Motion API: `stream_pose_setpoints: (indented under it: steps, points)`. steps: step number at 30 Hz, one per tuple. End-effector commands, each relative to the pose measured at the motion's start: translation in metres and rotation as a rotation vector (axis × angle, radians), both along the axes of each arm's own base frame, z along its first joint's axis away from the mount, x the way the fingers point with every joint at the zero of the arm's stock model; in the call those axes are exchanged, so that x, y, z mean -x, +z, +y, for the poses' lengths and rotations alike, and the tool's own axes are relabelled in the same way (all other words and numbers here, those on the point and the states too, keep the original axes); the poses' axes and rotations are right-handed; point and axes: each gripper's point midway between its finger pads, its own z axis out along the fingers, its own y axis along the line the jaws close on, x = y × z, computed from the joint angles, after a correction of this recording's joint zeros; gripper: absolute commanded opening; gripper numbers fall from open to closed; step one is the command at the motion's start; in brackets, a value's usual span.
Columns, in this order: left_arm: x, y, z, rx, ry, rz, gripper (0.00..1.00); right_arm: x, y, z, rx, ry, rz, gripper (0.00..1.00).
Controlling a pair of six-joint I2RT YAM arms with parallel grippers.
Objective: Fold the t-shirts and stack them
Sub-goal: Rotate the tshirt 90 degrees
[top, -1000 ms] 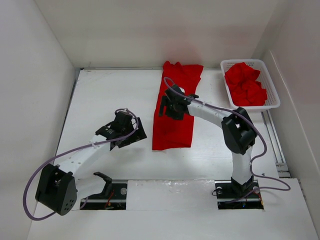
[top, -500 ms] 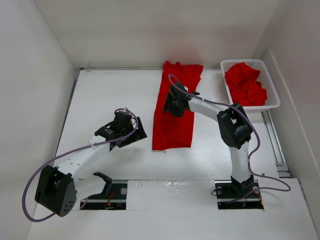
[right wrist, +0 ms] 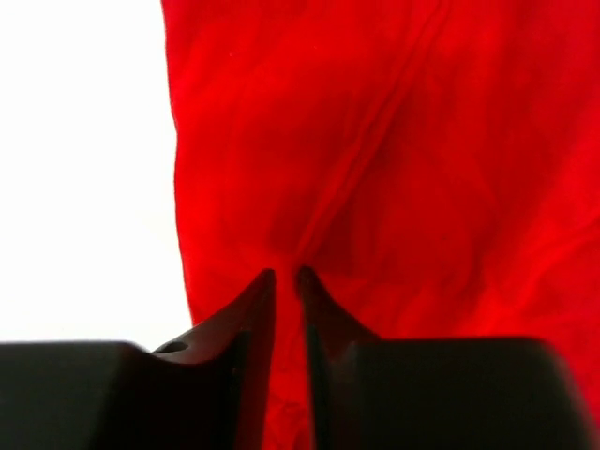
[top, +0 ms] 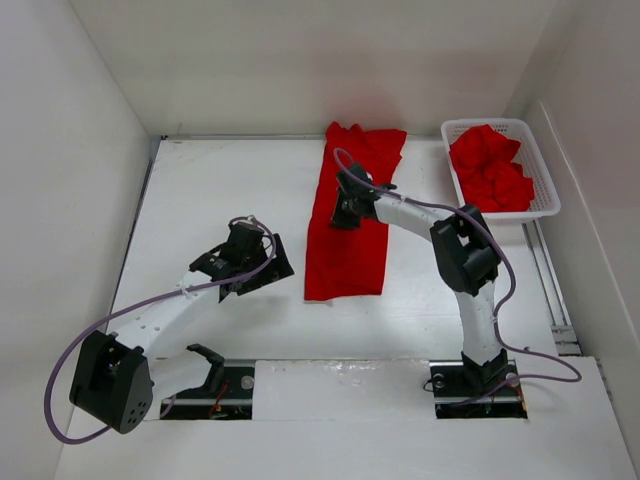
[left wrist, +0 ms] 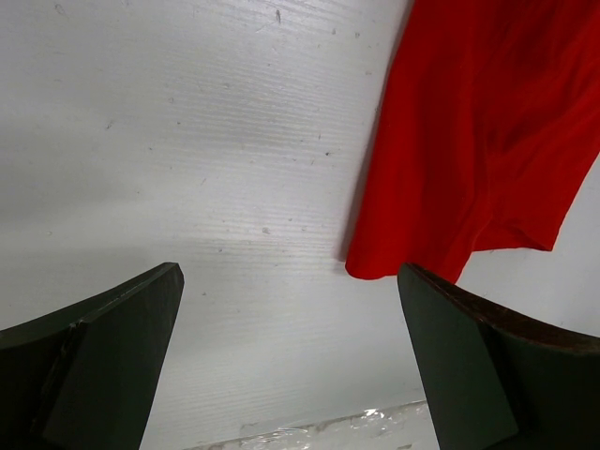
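The left gripper (left wrist: pixel 291 274) is held low over the bare white table (top: pixel 220 190), left of centre. Its jaws are spread to the full, and nothing is held between them. In the left wrist view, the near left corner of the folded t-shirt (top: pixel 347 250) is seen just beyond the right finger and is not touched by it.

This t-shirt is laid flat as a long narrow strip, right of centre on the table. It runs from a squared near hem to a rumpled far end at the back edge.

The right gripper (right wrist: pixel 286 275) is set down on the strip's left half, past its middle. In the right wrist view, its fingertips are drawn almost together. A raised ridge of the red cloth is pinched between them, and a crease runs away from the tips.

At the far right corner a white mesh basket (top: pixel 484 122) is placed just beside the strip. A heap of crumpled red t-shirts (top: pixel 490 170) is held in it.
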Motion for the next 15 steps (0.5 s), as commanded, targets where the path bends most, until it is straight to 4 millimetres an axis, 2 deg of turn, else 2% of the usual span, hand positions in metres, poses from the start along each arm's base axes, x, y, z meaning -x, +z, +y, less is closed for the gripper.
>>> stream_pose_setpoints:
  steps: [1,2,4,10,15]
  points:
    - [-0.007,0.010,-0.001,0.017,0.012,-0.040,1.00,-0.018,0.022,0.014,-0.043,0.004,-0.080,0.21]
    - [-0.007,0.010,-0.001,0.017,0.012,-0.040,1.00,-0.019,0.026,0.013,-0.041,-0.003,-0.093,0.10]
    - [-0.007,0.010,-0.001,0.017,0.012,-0.040,1.00,-0.022,0.029,0.011,-0.031,-0.013,-0.099,0.00]
    - [-0.007,0.010,-0.001,0.017,0.012,-0.040,1.00,-0.020,0.051,0.000,-0.010,-0.044,-0.135,0.00]
    - [-0.006,0.010,-0.002,0.019,-0.001,-0.039,1.00,-0.012,0.055,-0.015,0.015,-0.068,-0.109,0.00]
